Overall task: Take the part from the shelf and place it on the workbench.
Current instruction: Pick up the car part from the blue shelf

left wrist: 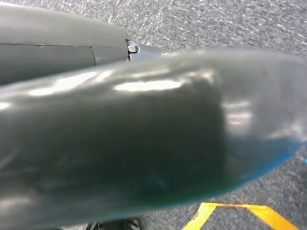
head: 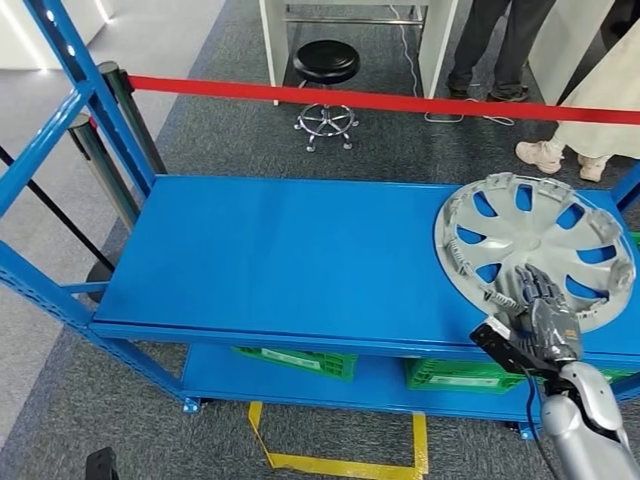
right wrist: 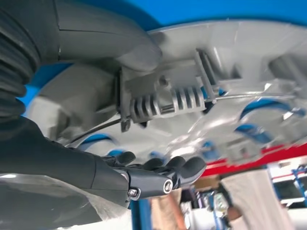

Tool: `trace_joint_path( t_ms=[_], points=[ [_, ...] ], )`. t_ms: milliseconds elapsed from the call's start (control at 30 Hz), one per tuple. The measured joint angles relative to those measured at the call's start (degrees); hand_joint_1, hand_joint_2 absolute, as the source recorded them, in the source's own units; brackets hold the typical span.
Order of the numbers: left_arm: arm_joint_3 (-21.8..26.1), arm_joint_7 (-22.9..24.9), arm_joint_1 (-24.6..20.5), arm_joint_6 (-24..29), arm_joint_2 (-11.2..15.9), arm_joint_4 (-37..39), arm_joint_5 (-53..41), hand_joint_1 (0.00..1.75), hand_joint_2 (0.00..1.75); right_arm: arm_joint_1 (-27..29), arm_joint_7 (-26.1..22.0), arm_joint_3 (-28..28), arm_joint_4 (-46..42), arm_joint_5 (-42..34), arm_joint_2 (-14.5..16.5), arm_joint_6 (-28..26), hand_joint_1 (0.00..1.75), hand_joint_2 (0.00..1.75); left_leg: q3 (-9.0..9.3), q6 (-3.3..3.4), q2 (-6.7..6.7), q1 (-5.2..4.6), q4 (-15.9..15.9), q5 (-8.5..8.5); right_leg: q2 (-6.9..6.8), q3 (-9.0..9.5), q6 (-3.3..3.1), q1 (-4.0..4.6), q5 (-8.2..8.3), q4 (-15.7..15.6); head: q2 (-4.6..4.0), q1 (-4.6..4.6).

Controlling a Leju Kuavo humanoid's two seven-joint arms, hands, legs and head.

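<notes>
The part is a silver hubcap [head: 536, 250] lying at the right end of the blue shelf's top deck [head: 287, 250]. My right hand [head: 547, 315] is at its near rim, with the dark fingers lying over the rim's top face. In the right wrist view the hubcap's ribbed rim [right wrist: 217, 62] runs between the thick thumb [right wrist: 108, 38] and the curled fingers [right wrist: 163, 175], but the hand is not closed on the rim. A dark piece of my left hand [left wrist: 54, 43] hangs over the carpet; its fingers are hidden.
Green crates [head: 302, 360] sit on the lower shelf. Beyond the shelf, a red barrier belt [head: 377, 100] runs between posts [head: 128, 110], with a black stool [head: 326, 65] and people's legs [head: 490, 40] behind it. Yellow floor tape [head: 340, 462] lies in front.
</notes>
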Motion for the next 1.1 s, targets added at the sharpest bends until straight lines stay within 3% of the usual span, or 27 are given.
trace_joint_path(
  t_ms=[67, 133, 167, 233, 267, 300, 367, 400, 467, 500, 600, 633, 667, 700, 767, 833, 967, 1033, 1100],
  points=[
    [0.0, 0.0, 0.1, 0.0, 0.1, 0.0, 0.0, 0.0, 0.0, -0.6, 0.9, 0.0, 1.0, 0.9, 0.0, 0.0, 0.0, 1.75, -2.96, -0.48, 0.02, 0.12, 7.0, -3.53, -0.08, 0.12, -0.4, -0.01, 0.0, 0.0, 0.0, -0.13],
    [0.0, 0.0, 0.2, 0.1, 0.1, 0.0, 0.0, 0.0, 0.0, -1.1, 1.5, 0.1, 1.9, 1.3, 0.0, 0.0, 0.0, 1.75, -5.18, -0.64, 0.02, 0.23, 12.1, -5.02, -0.08, 0.18, -0.47, 0.02, 0.0, 0.0, 0.0, -0.12],
    [0.0, 0.0, 0.3, 0.0, 0.1, 0.0, 0.0, 0.0, 0.0, -1.3, 1.8, 0.1, 2.3, 1.4, 0.0, 0.0, 0.0, 1.75, -4.97, -0.62, 0.02, 0.28, 11.8, -4.2, -0.06, 0.23, -0.47, 0.02, 0.0, 0.0, 0.0, -0.12],
    [0.1, 0.0, 0.3, 0.0, 0.2, 0.0, 0.0, 0.0, 0.0, -1.6, 2.5, 0.1, 3.0, 1.8, -0.1, 0.0, 0.0, 1.75, -1.9, -0.46, 0.03, 0.42, 5.7, -0.56, -0.02, 0.41, -0.37, 0.03, -0.01, 0.0, 0.0, -0.11],
    [0.1, 0.0, 0.3, 0.1, 0.2, 0.0, 0.0, 0.0, 0.0, -1.7, 3.2, 0.1, 3.2, 2.3, -0.3, 0.0, 0.21, 1.75, -0.01, -0.36, 0.02, 0.44, 1.8, 0.8, 0.01, 0.42, -0.18, 0.18, -0.07, 0.1, 0.0, -0.13],
    [0.1, 0.0, 0.2, 0.1, 0.2, 0.0, 0.0, 0.0, 0.0, -1.8, 4.0, 0.1, 3.5, 3.1, -0.5, -0.1, 0.65, 1.75, 1.33, -0.19, -0.01, 0.45, -0.9, 1.57, 0.05, 0.38, 0.09, 0.3, -0.1, 0.2, 0.01, -0.08],
    [0.1, 0.1, 0.2, 0.1, 0.2, 0.0, 0.0, 0.0, 0.0, -2.0, 5.8, 0.1, 4.0, 4.9, -0.9, 0.1, 1.52, 1.75, 2.1, 0.3, -0.09, 0.34, -2.9, 1.56, 0.13, 0.25, 0.77, 0.5, -0.02, 0.1, 0.01, -0.04],
    [0.1, 0.1, 0.3, 0.1, 0.2, 0.0, 0.0, 0.0, 0.0, -2.1, 6.4, 0.2, 4.3, 5.6, -1.1, 0.5, 1.75, 1.75, 2.0, 0.68, -0.11, 0.35, -2.9, 1.67, 0.17, 0.26, 1.09, 0.44, 0.1, 0.0, 0.01, -0.02],
    [0.1, 0.2, 0.4, 0.1, 0.2, 0.0, 0.0, 0.0, 0.0, -2.4, 6.7, 0.2, 5.0, 6.2, -1.5, 1.9, 1.75, 1.75, 1.99, 1.48, 0.02, 0.47, -3.2, 2.01, 0.16, -0.23, 1.68, 0.35, -0.55, 0.6, 0.0, 0.04],
    [0.1, 0.2, 0.4, 0.2, 0.2, 0.0, 0.0, 0.0, 0.0, -2.5, 6.4, 0.1, 5.4, 6.1, -1.8, 2.8, 1.75, 1.75, 1.95, 1.85, 0.09, 0.56, -3.3, 2.19, 0.14, -1.12, 1.9, 0.33, -1.78, 2.4, 0.0, 0.13],
    [0.1, 0.2, 0.4, 0.2, 0.2, 0.0, -0.2, 0.0, 0.0, -2.7, 5.4, 0.1, 6.4, 5.6, -2.3, 4.7, 1.75, 1.75, 1.62, 2.42, 0.19, 0.43, -3.4, 2.43, 0.08, -5.99, 2.21, 0.32, -7.11, 12.9, 0.0, 0.33],
    [0.1, 0.2, 0.5, 0.2, 0.2, 0.0, -0.2, 0.0, 0.0, -2.8, 5.1, 0.1, 6.6, 5.5, -2.4, 4.9, 1.75, 1.75, 1.57, 2.48, 0.2, 0.34, -3.3, 2.46, 0.08, -7.06, 2.2, 0.33, -7.75, 15.4, 0.0, 0.33],
    [0.1, 0.2, 0.5, 0.1, 0.2, 0.0, -0.2, 0.0, 0.0, -2.8, 4.9, 0.1, 6.8, 5.4, -2.5, 5.1, 1.75, 1.75, 1.56, 2.51, 0.19, 0.25, -3.3, 2.48, 0.08, -7.2, 2.09, 0.35, -7.36, 15.9, 0.0, 0.33],
    [0.1, 0.2, 0.5, 0.1, 0.2, 0.0, -0.2, 0.0, 0.0, -3.0, 4.6, 0.1, 6.9, 5.2, -2.6, 5.3, 1.75, 1.75, 1.6, 2.52, 0.17, 0.16, -3.3, 2.49, 0.08, -6.2, 1.87, 0.39, -5.97, 14.1, 0.0, 0.34],
    [0.1, 0.2, 0.5, 0.1, 0.1, 0.0, -0.2, 0.0, 0.0, -3.5, 4.1, 0.1, 7.1, 4.8, -3.0, 6.2, 1.75, 1.75, 1.75, 2.5, 0.11, -0.05, -3.3, 2.48, 0.02, -2.11, 0.94, 0.67, -2.43, 6.4, 0.0, 0.32],
    [0.1, 0.1, 0.4, 0.1, -0.1, 0.0, -0.2, 0.0, 0.0, -4.2, 3.3, 0.1, 7.1, 4.3, -3.5, 7.2, 1.75, 1.75, 1.75, 2.24, 0.07, -0.2, -3.2, 2.45, -0.12, 0.84, 0.22, 0.99, -0.88, 0.4, 0.0, 0.27],
    [0.1, 0.1, 0.4, 0.3, -0.2, 0.1, -0.2, 0.0, 0.0, -4.9, 1.4, 0.3, 7.3, 2.9, -4.0, 8.7, 1.75, 1.75, 1.71, 1.05, 0.02, 0.0, -2.9, 2.13, -0.25, 2.07, -0.25, 0.93, -0.47, -1.5, 0.0, 0.24],
    [0.2, 0.1, 0.4, 0.4, -0.2, 0.1, -0.2, 0.0, 0.0, -5.2, 0.8, 0.5, 7.5, 2.4, -4.1, 9.0, 1.75, 1.75, 0.3, 0.31, 0.03, 0.11, 0.7, -0.37, -0.43, 2.86, -0.55, 0.53, 0.06, -2.3, 0.0, -0.04],
    [0.3, 0.0, 0.4, 0.4, -0.2, 0.1, -0.2, 0.0, 0.0, -5.3, 0.6, 0.8, 7.8, 2.1, -4.1, 9.1, 1.75, 1.75, -2.74, -0.43, 0.06, 0.47, 7.8, -3.98, -0.6, 2.94, -0.73, 0.49, 0.14, -2.3, 0.0, -0.23]
  ],
)
